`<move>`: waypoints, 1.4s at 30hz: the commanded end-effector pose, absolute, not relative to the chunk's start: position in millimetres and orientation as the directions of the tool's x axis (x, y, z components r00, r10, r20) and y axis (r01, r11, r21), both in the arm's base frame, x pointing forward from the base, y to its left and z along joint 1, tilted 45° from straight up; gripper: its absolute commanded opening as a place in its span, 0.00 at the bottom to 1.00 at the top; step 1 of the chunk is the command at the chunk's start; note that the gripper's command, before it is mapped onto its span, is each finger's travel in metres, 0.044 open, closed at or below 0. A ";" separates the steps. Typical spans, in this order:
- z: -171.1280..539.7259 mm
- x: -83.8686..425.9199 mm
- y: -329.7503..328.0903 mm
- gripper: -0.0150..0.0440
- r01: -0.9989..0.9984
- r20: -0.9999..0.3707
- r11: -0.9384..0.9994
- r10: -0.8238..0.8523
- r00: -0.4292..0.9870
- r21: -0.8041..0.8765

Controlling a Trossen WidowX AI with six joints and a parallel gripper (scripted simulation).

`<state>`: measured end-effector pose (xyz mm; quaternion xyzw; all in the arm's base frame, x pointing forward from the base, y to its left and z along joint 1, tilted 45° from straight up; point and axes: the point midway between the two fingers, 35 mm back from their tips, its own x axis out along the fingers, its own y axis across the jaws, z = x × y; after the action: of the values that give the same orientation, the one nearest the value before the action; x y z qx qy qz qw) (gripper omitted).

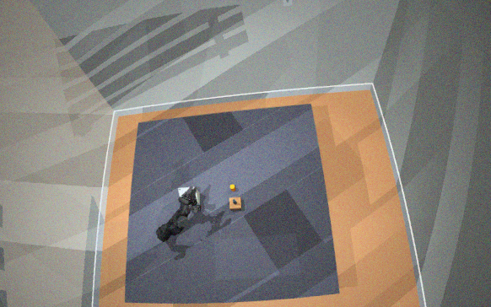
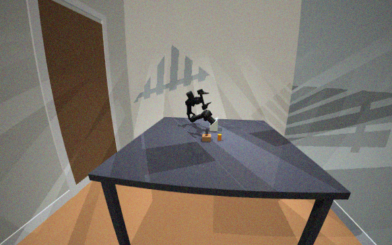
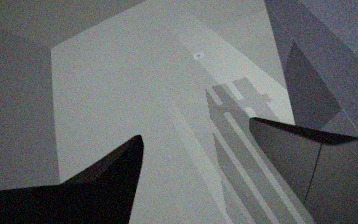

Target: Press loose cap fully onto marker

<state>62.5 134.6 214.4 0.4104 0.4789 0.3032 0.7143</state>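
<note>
Gripper released, cap and marker both waiting untouched on the surface.

The black arm [image 2: 197,108] is folded near the far side of the dark blue-grey surface [image 2: 236,168], and its gripper [image 1: 189,195] hangs above the surface with the fingers spread wide and nothing between them; in the wrist view they frame only pale wall and a corner of the surface. The small orange cap [image 1: 232,187] stands upright on the surface, well apart from the gripper. Just beside it sits the tan wooden holder block [image 1: 235,203], with the dark marker [image 2: 206,130] standing upright in it, uncapped. In the exterior view the cap [image 2: 219,136] is just to the right of the block [image 2: 206,137], the two near each other but not touching.
</note>
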 end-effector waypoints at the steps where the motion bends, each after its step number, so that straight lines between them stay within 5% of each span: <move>1: 214.1 63.5 134.8 0.89 -0.039 -0.441 0.486 0.822 0.359 0.873; 6: 204.4 88.4 139.6 0.68 -0.009 -0.595 0.649 0.702 0.391 0.761; 23: 135.4 177.8 147.0 0.68 -0.032 -0.958 0.999 0.046 0.283 0.039; 32: 83.7 215.5 143.6 0.68 -0.194 -0.938 0.921 -0.309 0.160 -0.336; 42: 19.5 252.3 122.9 0.68 -0.467 -0.729 0.618 -0.679 0.089 -0.633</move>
<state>242.6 131.5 37.8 -0.3605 0.6645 -0.0792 0.6497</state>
